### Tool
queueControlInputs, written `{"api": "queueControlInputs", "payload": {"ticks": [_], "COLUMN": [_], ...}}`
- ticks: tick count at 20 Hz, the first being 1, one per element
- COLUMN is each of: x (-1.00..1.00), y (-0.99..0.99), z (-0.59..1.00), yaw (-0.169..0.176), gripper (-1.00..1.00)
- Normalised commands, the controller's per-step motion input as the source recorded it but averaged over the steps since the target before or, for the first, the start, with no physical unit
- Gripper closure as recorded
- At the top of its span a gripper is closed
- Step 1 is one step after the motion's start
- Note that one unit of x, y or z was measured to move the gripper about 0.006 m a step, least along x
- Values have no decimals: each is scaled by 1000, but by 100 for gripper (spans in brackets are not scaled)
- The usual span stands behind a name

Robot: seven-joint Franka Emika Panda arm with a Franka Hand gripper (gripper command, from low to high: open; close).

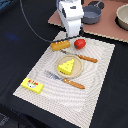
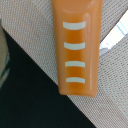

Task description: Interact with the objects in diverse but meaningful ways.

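Note:
The golden bread loaf (image 1: 61, 45) lies near the far edge of the woven placemat (image 1: 95, 95). It fills the wrist view as an orange loaf (image 2: 77, 50) with white score marks. My gripper (image 1: 70, 36) hangs just behind and above the loaf, and its fingers are too unclear to read. The red fruit (image 1: 80, 43) sits beside the loaf, toward the exterior view's right. A yellow holed cheese wedge (image 1: 66, 65) rests on a tan plate (image 1: 76, 73) mid-mat. The yellow box with red marks (image 1: 32, 85) lies at the mat's near left corner. The grey pot (image 1: 91, 13) stands on the far board.
A knife (image 1: 82, 57) with an orange handle lies behind the plate, and its blade (image 2: 112, 37) shows in the wrist view. A fork (image 1: 65, 80) lies in front of the plate. A pale bowl (image 1: 122, 17) sits at the far right. A black cloth (image 1: 20, 45) surrounds the mat.

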Motion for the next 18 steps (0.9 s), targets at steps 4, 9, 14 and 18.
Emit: {"api": "queueControlInputs", "payload": {"ticks": [4, 9, 14, 18], "x": [-128, -159, -89, -56], "y": [226, 157, 7, 0], "z": [-313, -310, -127, -142], "yaw": [1, 10, 17, 18], "gripper": [-100, -100, -100, -100]}}
